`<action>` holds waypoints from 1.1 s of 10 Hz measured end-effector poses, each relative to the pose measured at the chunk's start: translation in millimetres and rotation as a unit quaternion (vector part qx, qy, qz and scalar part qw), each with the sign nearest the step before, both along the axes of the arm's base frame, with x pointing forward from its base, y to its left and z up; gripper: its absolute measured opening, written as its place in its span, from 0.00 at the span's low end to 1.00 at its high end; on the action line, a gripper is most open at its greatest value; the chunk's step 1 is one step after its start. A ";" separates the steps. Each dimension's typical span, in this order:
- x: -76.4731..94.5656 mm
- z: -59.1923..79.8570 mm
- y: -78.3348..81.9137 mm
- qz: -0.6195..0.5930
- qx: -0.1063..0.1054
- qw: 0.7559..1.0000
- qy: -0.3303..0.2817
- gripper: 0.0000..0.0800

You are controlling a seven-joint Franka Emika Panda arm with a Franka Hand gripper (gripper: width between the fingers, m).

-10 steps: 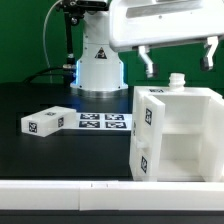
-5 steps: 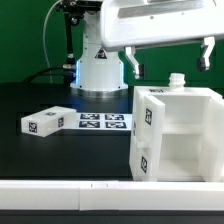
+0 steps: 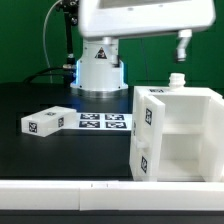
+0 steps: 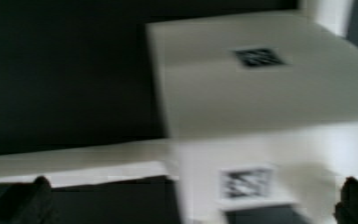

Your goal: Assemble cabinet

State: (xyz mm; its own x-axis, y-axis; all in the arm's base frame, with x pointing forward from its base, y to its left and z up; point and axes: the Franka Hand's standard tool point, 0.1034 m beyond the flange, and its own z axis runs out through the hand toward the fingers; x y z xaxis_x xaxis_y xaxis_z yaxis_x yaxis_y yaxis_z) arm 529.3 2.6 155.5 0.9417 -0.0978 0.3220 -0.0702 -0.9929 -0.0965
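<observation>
1. One cabinet [image 3: 178, 135] stands on the black table [image 3: 35, 100], at the near side toward the exterior view's right. The picture's right edge cuts it off.
2. Its open front shows two compartments, one above the other, split by one shelf.
3. Its side toward the exterior view's left carries two square tags, one above the other. The wrist view shows two more tags on white cabinet faces.
4. One small white knob [image 3: 177, 80] sticks up from the cabinet's far top edge.
5. One loose white panel [image 3: 45, 121] with tags lies flat toward the exterior view's left, well apart from the cabinet.
6. One marker board [image 3: 103, 122] with four tags lies between the panel and the cabinet. It is just beside the panel, and no strip of table shows between it and the cabinet.
7. One gripper [image 4: 186, 198] hangs above the cabinet, not touching it. In the wrist view both dark fingers [image 4: 16, 200] sit at opposite corners, so the jaws are spread wide and hold nothing.
8. Two fingers show in the exterior view, one above the knob and apart from it.
9. One white robot base [image 3: 100, 68] stands at the far side.
10. A white rail [image 3: 70, 188] runs along the near table edge, close below the cabinet.
11. Bare table lies open beyond the panel on the exterior view's left, and between the base and the marker board.
</observation>
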 end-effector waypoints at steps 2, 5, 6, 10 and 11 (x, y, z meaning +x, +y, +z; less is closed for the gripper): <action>4.0 -2.1 9.4 0.008 0.001 1.000 -0.003 1.00; -7.6 -11.8 -11.0 -0.028 0.010 1.000 0.011 1.00; -21.1 -20.8 -36.1 -0.030 0.002 0.999 0.018 1.00; -42.2 -54.0 -97.6 -0.034 -0.006 0.998 0.044 1.00; -42.7 -54.6 -98.4 -0.035 -0.006 0.998 0.045 1.00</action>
State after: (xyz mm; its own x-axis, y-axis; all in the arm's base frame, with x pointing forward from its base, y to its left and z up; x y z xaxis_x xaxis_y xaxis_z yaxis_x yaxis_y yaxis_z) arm 486.6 -95.9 100.9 0.9578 -0.1611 0.2381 -0.1473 -0.9863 -0.0749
